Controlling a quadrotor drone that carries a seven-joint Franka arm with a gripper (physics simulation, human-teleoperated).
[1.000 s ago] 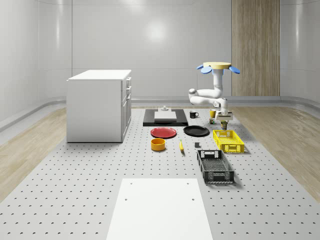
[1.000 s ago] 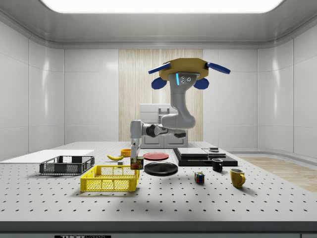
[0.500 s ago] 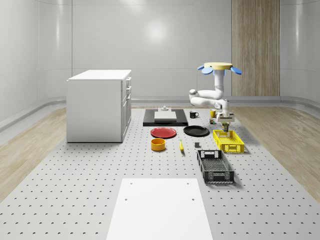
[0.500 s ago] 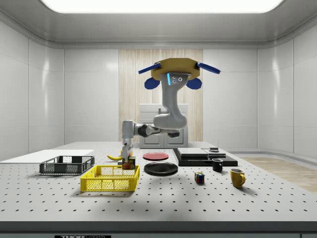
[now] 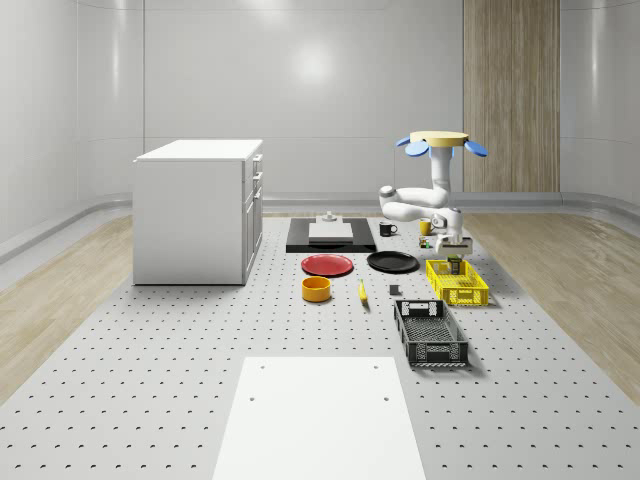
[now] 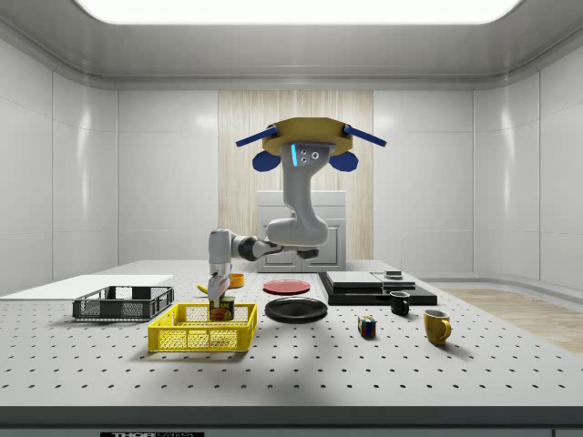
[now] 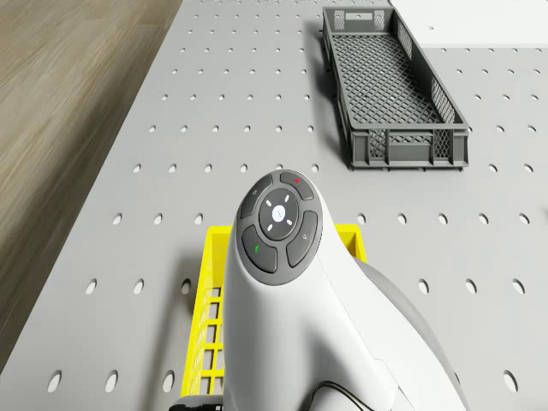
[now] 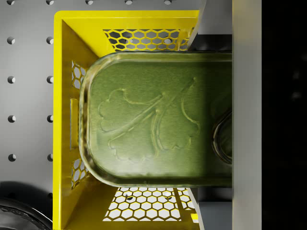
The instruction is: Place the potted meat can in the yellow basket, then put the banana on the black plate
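Note:
The potted meat can [image 5: 455,262] [image 6: 220,310], green-topped [image 8: 153,120], hangs low inside the yellow basket [image 5: 457,283] [image 6: 202,333] [image 8: 64,120] at its end nearest the black plate. My gripper [image 5: 455,252] [image 6: 218,299] points straight down and is shut on the can; one finger [image 8: 247,115] presses its side. Whether the can touches the basket floor is hidden by the wall. The drone [image 5: 441,141] [image 6: 301,146] hovers above and just beyond that end of the basket. The banana [image 5: 362,291] lies on the table, apart from the black plate [image 5: 392,262] [image 6: 295,309].
A grey crate [image 5: 430,333] [image 7: 390,86] sits beyond the basket's other end. A red plate [image 5: 327,265], orange bowl [image 5: 316,289], small cube [image 6: 366,326], black mug [image 6: 399,303] and yellow mug [image 6: 436,326] stand around. A white cabinet [image 5: 200,210] stands at the whole-scene view's left.
Drone and arm moved toward the side view's left, carrying the can from beside the basket's near rim to over the basket and down inside it.

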